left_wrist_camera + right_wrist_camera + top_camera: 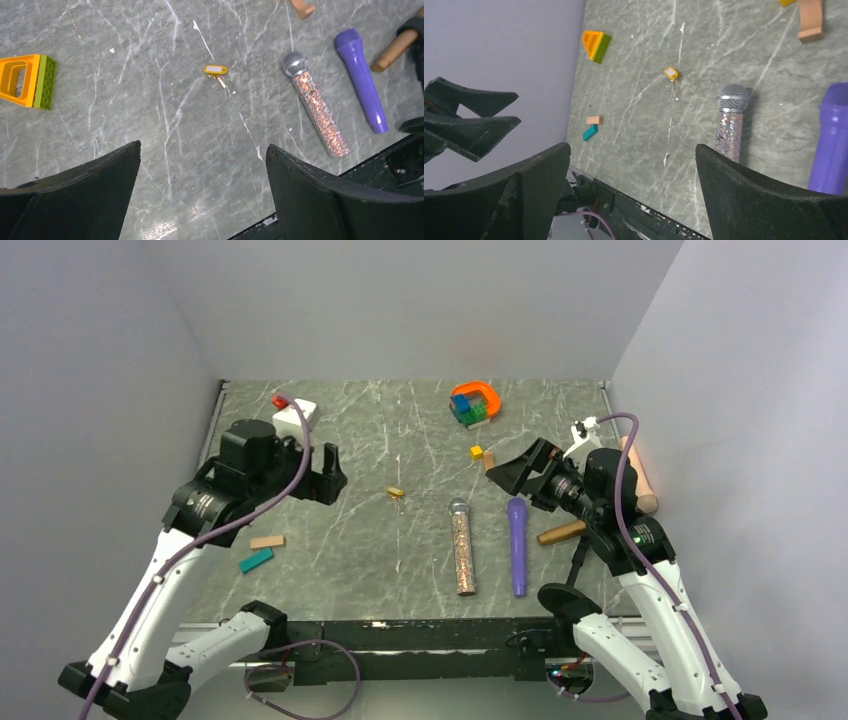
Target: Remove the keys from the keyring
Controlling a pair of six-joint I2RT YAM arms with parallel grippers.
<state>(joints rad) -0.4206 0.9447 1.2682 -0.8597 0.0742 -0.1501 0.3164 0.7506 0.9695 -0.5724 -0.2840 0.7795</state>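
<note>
At table (pixel 350 440) centre, keys (pixel 396 492) lie between left and right jaws, both spread wide, empty.

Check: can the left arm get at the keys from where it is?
Probably yes. The left gripper is open, and only bare table lies between it and the keys; the glitter microphone lies clear on their far side.

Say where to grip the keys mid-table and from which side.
Grip the yellow tag end: the bulkiest part; the thin shaft trailing from it looks too slim to pinch. The keys lie flat on the table, apart from the glitter microphone, so probably come straight down, spanning the tag's narrow width.
</note>
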